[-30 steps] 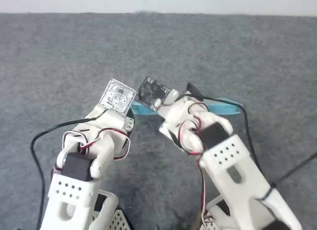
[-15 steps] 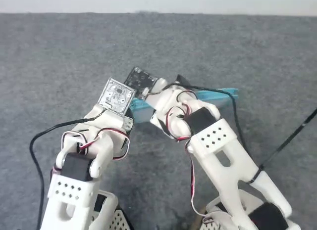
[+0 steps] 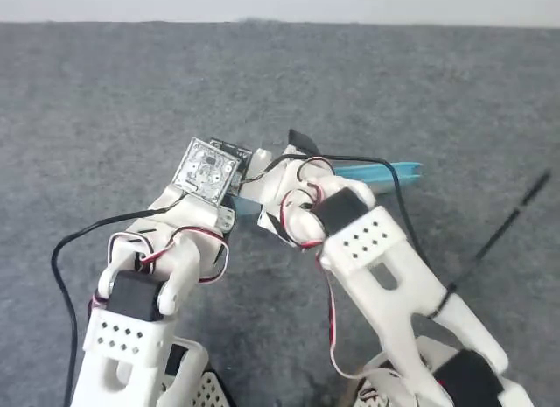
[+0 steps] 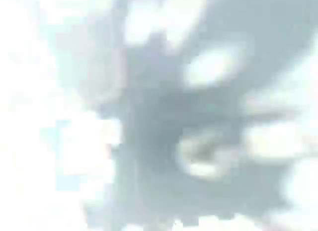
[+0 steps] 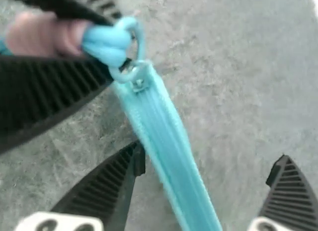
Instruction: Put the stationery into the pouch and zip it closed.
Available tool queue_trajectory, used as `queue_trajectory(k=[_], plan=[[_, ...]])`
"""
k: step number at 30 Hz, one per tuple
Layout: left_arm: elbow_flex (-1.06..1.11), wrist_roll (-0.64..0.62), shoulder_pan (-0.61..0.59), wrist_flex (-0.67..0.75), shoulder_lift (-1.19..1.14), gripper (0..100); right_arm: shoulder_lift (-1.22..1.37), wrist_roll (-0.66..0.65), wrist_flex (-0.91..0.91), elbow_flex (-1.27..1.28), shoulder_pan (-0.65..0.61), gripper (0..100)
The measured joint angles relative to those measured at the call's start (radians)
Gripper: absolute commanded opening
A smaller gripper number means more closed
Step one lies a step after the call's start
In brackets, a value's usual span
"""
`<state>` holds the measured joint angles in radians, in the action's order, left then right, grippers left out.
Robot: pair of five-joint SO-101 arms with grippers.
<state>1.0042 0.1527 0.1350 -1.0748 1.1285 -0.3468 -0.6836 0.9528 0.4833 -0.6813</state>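
The turquoise pouch [image 5: 166, 151] hangs above the grey mat, its zipper edge running away from the right wrist camera. My right gripper [image 5: 206, 161] is open, one finger [image 5: 112, 186] on each side of the pouch. At the zipper's far end, my left gripper [image 5: 112, 48] pinches the blue zipper pull [image 5: 107, 39] between black ribbed fingers [image 5: 49, 92], with something pink [image 5: 35, 35] behind it. In the high view both wrists meet over one end of the pouch [image 3: 385, 172], which sticks out to the right. The left wrist view is a blur.
The grey mat [image 3: 105, 101] stretches out on all sides of the arms. A black cable [image 3: 411, 232] runs from the right arm [image 3: 359, 236] across the pouch. The left arm [image 3: 175, 241] stands close beside it.
The right arm has swung left along the pouch until its wrist sits against the left wrist. The left arm has not moved.
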Motion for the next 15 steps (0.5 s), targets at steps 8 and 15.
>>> queue_trajectory(k=[8, 15], plan=[[0.000, 0.000, -0.020, 0.000, 0.000, 1, 0.034, -0.002, -0.026, 0.000, 0.000, 29.1], [0.023, 0.000, -0.023, 0.002, 0.000, 1, 0.046, -0.002, -0.028, 0.000, 0.000, 7.3]])
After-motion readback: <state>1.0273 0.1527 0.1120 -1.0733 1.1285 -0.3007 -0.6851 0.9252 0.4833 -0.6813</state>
